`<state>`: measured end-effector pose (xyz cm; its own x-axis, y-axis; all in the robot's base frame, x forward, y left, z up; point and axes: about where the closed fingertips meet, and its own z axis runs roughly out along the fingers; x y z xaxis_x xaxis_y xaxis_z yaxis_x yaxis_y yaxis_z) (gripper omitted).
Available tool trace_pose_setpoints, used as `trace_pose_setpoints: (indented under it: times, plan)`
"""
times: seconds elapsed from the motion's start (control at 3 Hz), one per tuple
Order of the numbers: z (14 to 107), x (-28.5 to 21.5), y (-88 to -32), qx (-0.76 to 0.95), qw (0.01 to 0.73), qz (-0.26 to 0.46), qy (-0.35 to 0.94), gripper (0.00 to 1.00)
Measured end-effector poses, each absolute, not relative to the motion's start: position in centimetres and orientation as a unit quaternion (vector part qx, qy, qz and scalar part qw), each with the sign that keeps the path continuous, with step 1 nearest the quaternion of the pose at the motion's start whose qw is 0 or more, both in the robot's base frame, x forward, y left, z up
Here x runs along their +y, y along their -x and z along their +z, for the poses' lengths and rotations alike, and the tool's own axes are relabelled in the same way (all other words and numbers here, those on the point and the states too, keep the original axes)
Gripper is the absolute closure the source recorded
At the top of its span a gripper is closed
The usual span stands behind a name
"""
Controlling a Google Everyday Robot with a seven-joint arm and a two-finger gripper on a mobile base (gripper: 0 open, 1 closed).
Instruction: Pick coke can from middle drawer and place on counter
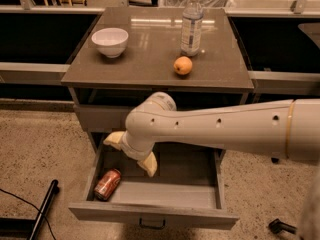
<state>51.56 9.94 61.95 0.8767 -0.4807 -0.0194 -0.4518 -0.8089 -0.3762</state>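
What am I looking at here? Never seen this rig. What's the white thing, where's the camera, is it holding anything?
The big white tube is a robot arm, reaching in from the right of the picture. There is one camera, looking down on the scene from above; where it is mounted is not known. At the arm's end, the gripper hangs over the open middle drawer, jaws apart, holding nothing. A coke can lies on its side in the drawer's front left corner, apart from the gripper. On the counter stand a white bowl, a clear bottle and an orange fruit.
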Motion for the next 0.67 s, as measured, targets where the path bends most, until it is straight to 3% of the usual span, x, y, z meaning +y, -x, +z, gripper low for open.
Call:
trace_pose_setpoints:
  times: [0.67]
  plan:
    - [49.8,10.2,-49.8,0.135,0.225,0.051,0.963,0.0]
